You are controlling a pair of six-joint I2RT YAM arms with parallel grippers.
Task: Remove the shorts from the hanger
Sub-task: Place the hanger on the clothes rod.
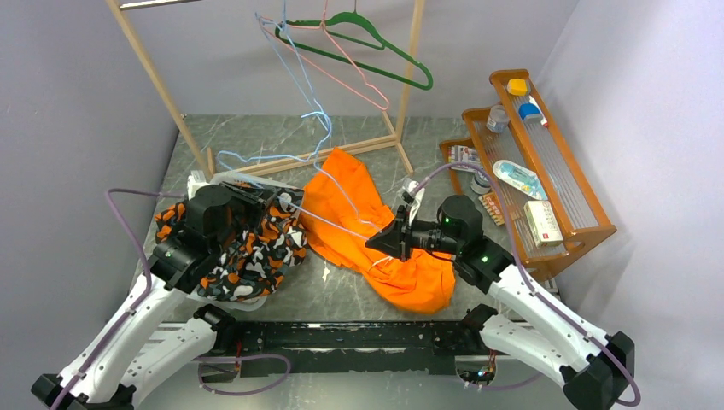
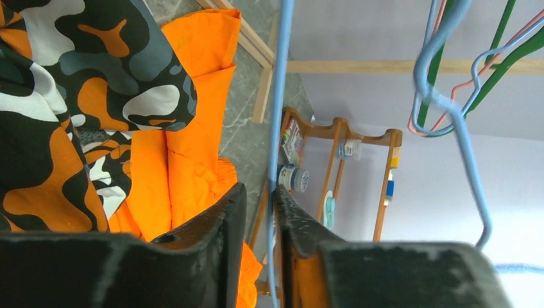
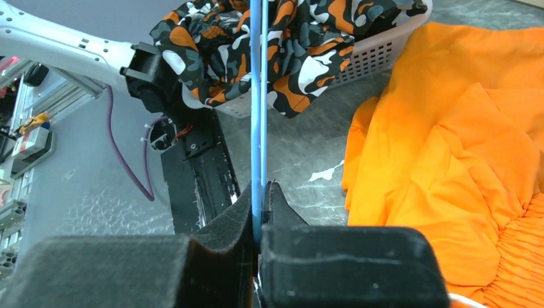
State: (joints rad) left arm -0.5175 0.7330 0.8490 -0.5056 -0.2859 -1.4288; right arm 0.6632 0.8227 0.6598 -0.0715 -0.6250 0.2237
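Top external view: the right gripper (image 1: 382,239) is clenched on one end of the light blue wire hanger (image 1: 350,195). The orange shorts (image 1: 410,278) lie crumpled on the table directly beneath and in front of its fingers. The left gripper (image 1: 277,203) meets the hanger's other end above a white basket (image 1: 201,181) holding a camouflage garment (image 1: 256,256). Left wrist view: the blue hanger (image 2: 280,96) runs through the narrow gap of the left gripper (image 2: 260,199). The jaws do not pinch the wire but merely bracket it. The shorts (image 2: 192,128) lie ahead and to the left of these fingers, beside the camouflage garment (image 2: 77,96). Right wrist view: the right gripper (image 3: 259,192) grasps the hanger (image 3: 258,96) firmly between both pads, and the shorts (image 3: 462,160) spread to the right of the fingers. We judge the step in hand to be handling the bare hanger in the air, clear of the fabric. The next move calls for drawing the hanger up and away from the shorts without snagging them.
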